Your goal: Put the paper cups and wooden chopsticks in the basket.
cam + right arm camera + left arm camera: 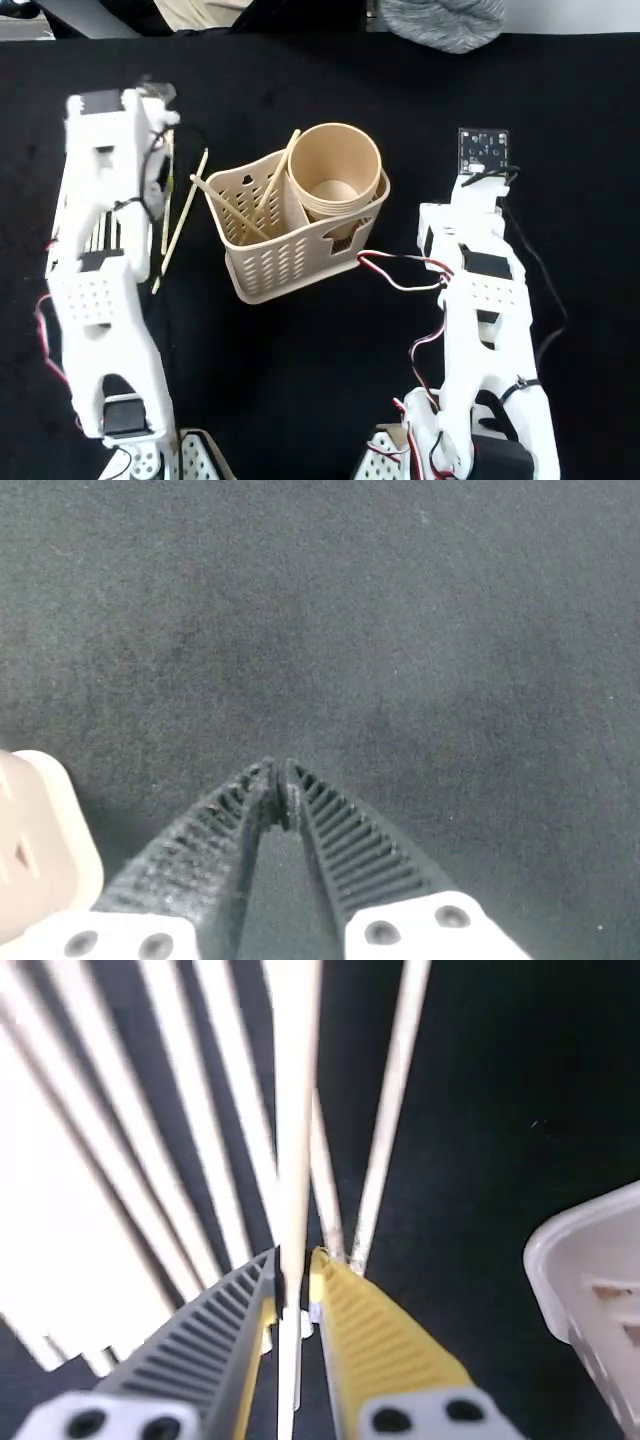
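The cream basket (290, 262) stands mid-table. Stacked paper cups (335, 170) fill its right compartment, and two wooden chopsticks (240, 208) lean in its left one. Left of the basket, two more chopsticks (183, 218) lie on the black cloth beside my left arm (100, 200). In the left wrist view my left gripper (295, 1260) is shut on one chopstick (296, 1110), with several others (392, 1110) just beyond it. My right gripper (277, 778) is shut on nothing, low over bare cloth right of the basket (35, 830).
My right arm (475, 270) stands right of the basket, and a red and white cable (400, 272) runs from it toward the basket's wall. A basket corner (590, 1280) shows near the left gripper. Grey fabric (440, 20) lies beyond the table's far edge.
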Available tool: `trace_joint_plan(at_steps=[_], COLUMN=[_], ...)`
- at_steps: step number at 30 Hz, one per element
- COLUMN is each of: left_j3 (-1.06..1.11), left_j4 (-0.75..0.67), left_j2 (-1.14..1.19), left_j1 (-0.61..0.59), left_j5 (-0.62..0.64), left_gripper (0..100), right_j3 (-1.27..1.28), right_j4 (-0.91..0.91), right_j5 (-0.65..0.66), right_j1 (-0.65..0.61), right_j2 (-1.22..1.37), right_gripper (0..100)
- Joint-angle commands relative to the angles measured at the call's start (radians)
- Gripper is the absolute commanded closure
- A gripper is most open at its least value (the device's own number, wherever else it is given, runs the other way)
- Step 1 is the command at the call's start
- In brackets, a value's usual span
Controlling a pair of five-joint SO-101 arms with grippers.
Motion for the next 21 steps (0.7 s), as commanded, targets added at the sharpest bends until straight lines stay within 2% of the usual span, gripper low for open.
trace_joint_plan(at_steps=[1, 5, 12, 16, 21], left_j3=[-0.036, -0.033, 0.113, 0.289, 0.618], left_j4=[0.014, 0.014, -0.012, -0.112, -0.341], left_j2=[-0.216, -0.328, -0.528, -0.706, -1.019], left_j1=[-0.058, -0.093, -0.090, -0.096, -0.088], left_j5=[0.014, 0.064, 0.086, 0.130, 0.130], left_gripper=[97, 97, 97, 97, 97], right_j3=[-0.005, -0.005, -0.005, -0.005, -0.005], right_j4=[-0.018, -0.018, -0.018, -0.018, -0.018], right_j5=[0.011, 0.011, 0.011, 0.011, 0.011], right_j1=[-0.014, -0.014, -0.014, -0.014, -0.014], right_j2=[0.004, 0.004, 0.004, 0.004, 0.004], right_gripper=[98.6, 98.6, 98.6, 98.6, 98.6])
